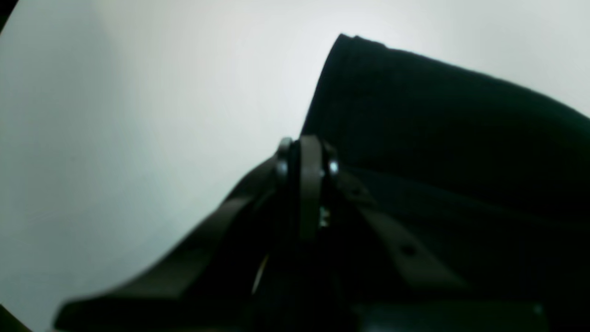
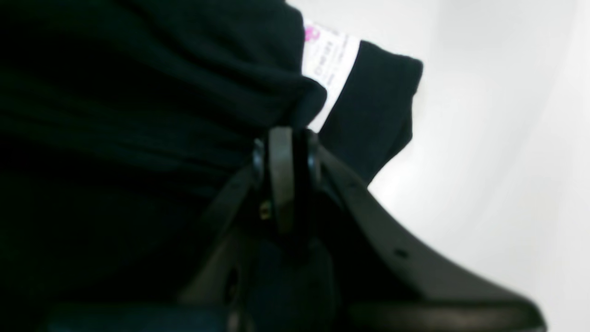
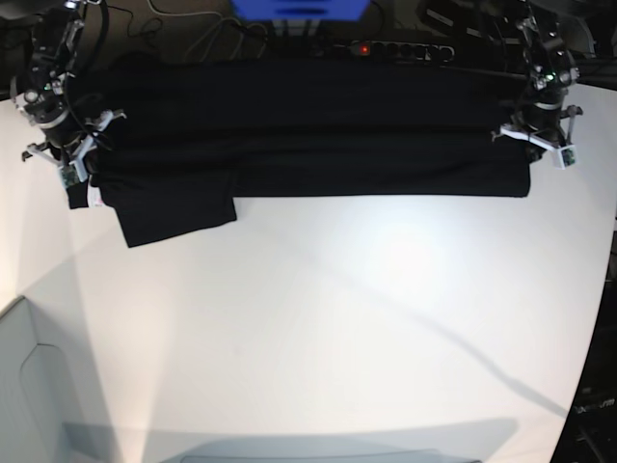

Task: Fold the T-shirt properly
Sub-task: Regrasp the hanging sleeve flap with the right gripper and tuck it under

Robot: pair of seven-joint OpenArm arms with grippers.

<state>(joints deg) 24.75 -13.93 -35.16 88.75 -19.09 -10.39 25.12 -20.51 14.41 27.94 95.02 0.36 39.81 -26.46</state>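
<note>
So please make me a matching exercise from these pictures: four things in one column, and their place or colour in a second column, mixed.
Things:
1. T-shirt
2. white tag
3. left end effector
4. table

Descriptions:
A. white, bare in front
B. black, stretched across the far edge
C. closed on the cloth, on the right side of the base view
D. between folds, seen by the right wrist camera

Pairs: 1-B, 2-D, 3-C, 4-A
</note>
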